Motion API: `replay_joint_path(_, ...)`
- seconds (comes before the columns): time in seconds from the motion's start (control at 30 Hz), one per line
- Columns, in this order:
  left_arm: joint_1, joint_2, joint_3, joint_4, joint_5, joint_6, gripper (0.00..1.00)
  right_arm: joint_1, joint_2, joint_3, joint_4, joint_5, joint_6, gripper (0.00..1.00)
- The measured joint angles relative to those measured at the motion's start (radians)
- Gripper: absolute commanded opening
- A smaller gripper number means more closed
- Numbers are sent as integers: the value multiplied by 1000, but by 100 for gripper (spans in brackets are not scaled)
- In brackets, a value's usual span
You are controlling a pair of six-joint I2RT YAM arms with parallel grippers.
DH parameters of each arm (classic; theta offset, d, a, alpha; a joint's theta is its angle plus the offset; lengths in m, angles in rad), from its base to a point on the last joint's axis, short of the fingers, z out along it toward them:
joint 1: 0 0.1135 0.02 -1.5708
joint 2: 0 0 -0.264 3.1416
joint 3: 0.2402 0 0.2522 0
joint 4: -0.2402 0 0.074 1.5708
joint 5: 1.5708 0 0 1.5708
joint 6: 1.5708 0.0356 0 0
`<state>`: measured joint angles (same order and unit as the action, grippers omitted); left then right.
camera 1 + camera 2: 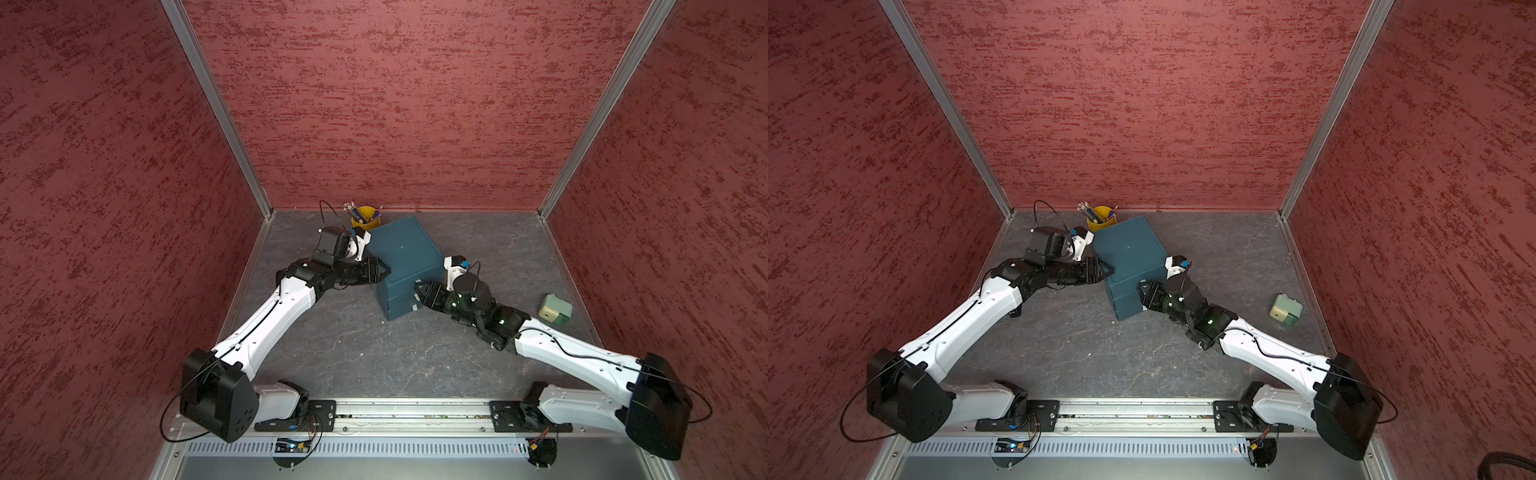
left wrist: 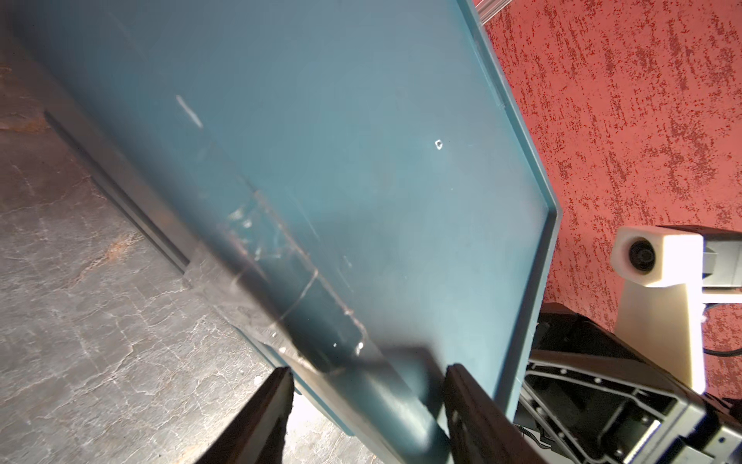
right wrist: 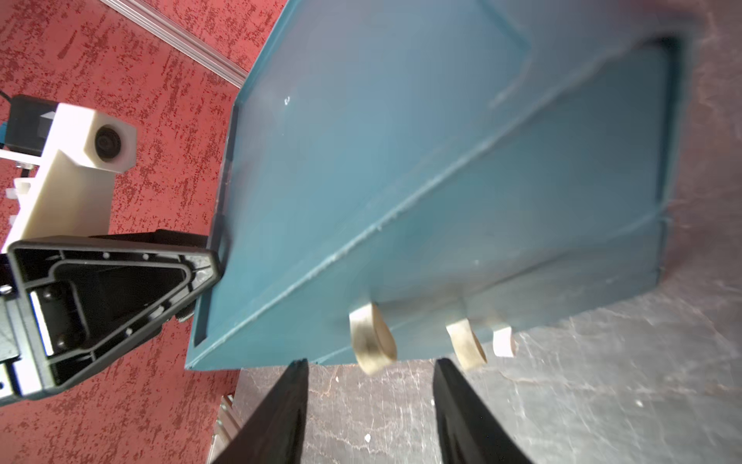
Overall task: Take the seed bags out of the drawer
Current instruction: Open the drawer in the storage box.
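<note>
Left gripper [image 2: 369,369]: half-parted astride drawer box [image 1: 405,253] edge, hold unclear. Right gripper [image 3: 369,363]: half-parted, empty, before box's pull tabs [image 3: 371,339].

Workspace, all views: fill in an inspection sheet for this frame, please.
Surface: grey marbled table; no spills seen.
Job's things: seed bags, nothing seen. The blue drawer box stands askew with its drawers shut.
Clutter: a yellow cup of pencils behind the box; a pale green block near the right wall.
Grippers: left gripper has its fingers apart at the box's left edge. Right gripper has its fingers apart, just short of a pull loop on the front.
Cables: a black cable arches off the left wrist, clear of the box.
Surroundings: red textured walls, aluminium posts.
</note>
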<state>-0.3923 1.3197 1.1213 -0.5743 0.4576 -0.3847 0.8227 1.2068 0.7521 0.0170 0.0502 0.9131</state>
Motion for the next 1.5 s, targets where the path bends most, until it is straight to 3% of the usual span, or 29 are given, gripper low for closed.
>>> replay_joint_path(0.6, 6, 21, 18, -6, 8, 16, 59, -17, 30, -71, 183, 8, 46, 15)
replay_joint_path(0.73, 6, 21, 19, -9, 8, 23, 57, -16, 27, -87, 217, 6, 57, 0)
replay_joint_path(1.0, 24, 22, 29, -12, 8, 43, 49, -14, 24, -97, 231, -2, 76, 0)
replay_joint_path(1.5, 60, 55, 55, -6, 23, 105, 50, 113, -103, -137, 109, 77, 143, 0)
